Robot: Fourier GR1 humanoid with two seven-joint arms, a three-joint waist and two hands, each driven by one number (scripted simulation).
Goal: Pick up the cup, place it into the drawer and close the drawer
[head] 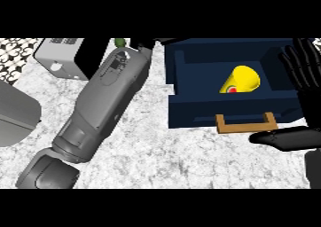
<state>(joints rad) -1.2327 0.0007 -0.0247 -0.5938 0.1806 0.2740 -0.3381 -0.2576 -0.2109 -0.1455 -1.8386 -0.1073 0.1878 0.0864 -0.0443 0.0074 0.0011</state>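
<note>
Inside the open dark-blue box drawer [189,113] lies the yellow cone-shaped cup [242,80], tipped over. My right hand [306,71] hovers alongside, fingers spread; I'd push squarely on the tan wooden handle [246,125]. Left hand's fingers: can't tell.

Counter [189,159] was a white and grey marbled stone, kinda speckled, and it filled most of the view. Up in the far left corner there was a strip of black-and-white patterned tile [13,51], ornate floral sort of print. A white boxy appliance [58,57] with vent slots on top sat near that far left corner. At the left edge a plain grey rounded thing [13,115] poked in, couldn't tell what it was. Lighting was flat and even.
</note>
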